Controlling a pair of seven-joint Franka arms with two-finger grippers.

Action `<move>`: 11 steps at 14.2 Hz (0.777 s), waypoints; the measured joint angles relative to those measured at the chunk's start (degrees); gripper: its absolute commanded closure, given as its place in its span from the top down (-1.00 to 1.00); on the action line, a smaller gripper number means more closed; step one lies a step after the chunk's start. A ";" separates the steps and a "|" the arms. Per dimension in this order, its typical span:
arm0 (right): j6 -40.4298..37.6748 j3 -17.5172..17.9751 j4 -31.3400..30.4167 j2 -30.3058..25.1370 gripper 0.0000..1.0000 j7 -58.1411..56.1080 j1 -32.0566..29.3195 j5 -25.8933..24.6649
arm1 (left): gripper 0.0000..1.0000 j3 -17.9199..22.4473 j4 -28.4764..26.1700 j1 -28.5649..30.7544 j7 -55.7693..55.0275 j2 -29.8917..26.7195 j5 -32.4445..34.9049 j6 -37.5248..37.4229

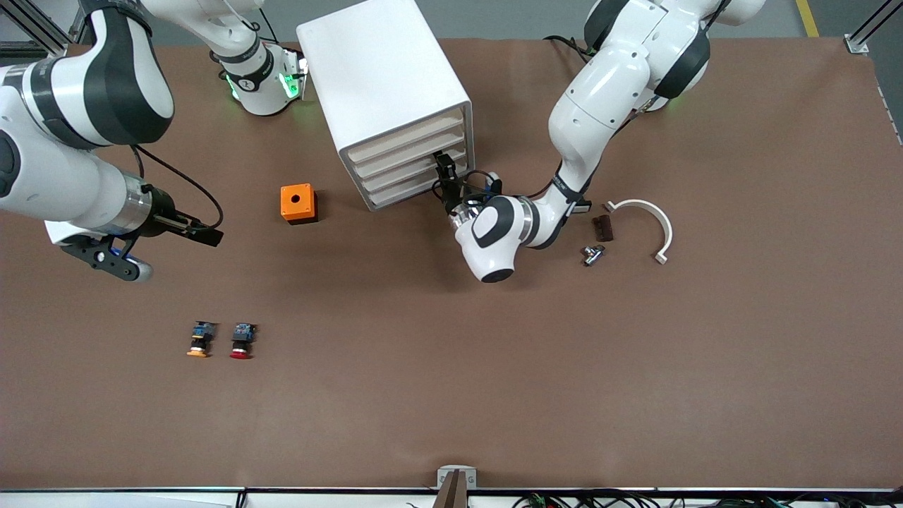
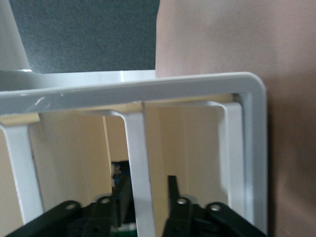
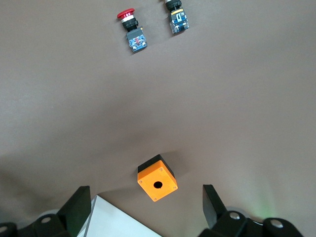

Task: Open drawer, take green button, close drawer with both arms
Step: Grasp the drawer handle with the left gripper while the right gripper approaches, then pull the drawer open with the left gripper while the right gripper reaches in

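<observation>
The white cabinet (image 1: 374, 77) shows four alike fronts, all flush. The drawer (image 1: 402, 192) is the second front from the bottom and is closed. My left gripper (image 1: 443, 161) is at the fronts' end toward the left arm. Its fingers (image 2: 172, 185) stand narrowly apart on either side of a white front lip (image 2: 140, 148), with a gap at one finger. That lip belongs to the drawer. A dark shape with some blue (image 2: 115, 170) shows beside the lip; I cannot tell whether it is the button. My right gripper (image 1: 211, 237) waits high over the right arm's end, wide open and empty.
An orange box with a round hole (image 1: 298, 203) stands beside the cabinet. An orange-capped button (image 1: 200, 339) and a red-capped button (image 1: 241, 341) lie nearer the front camera. A white curved piece (image 1: 652, 215), a dark block (image 1: 602, 227) and a small metal part (image 1: 592, 254) lie by the left arm.
</observation>
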 measured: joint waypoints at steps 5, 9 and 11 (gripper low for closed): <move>0.00 0.00 -0.02 0.00 1.00 0.00 0.00 0.00 | -0.78 0.01 -0.12 -1.67 0.00 0.30 0.00 -1.95; 0.00 0.00 -0.04 0.00 1.00 0.01 0.00 0.00 | -0.85 0.15 -0.14 -1.62 0.00 0.38 0.00 -2.19; 0.00 0.00 -0.04 0.00 1.00 0.01 0.00 0.01 | -0.85 0.32 -0.14 -1.35 -0.17 0.39 0.00 -2.26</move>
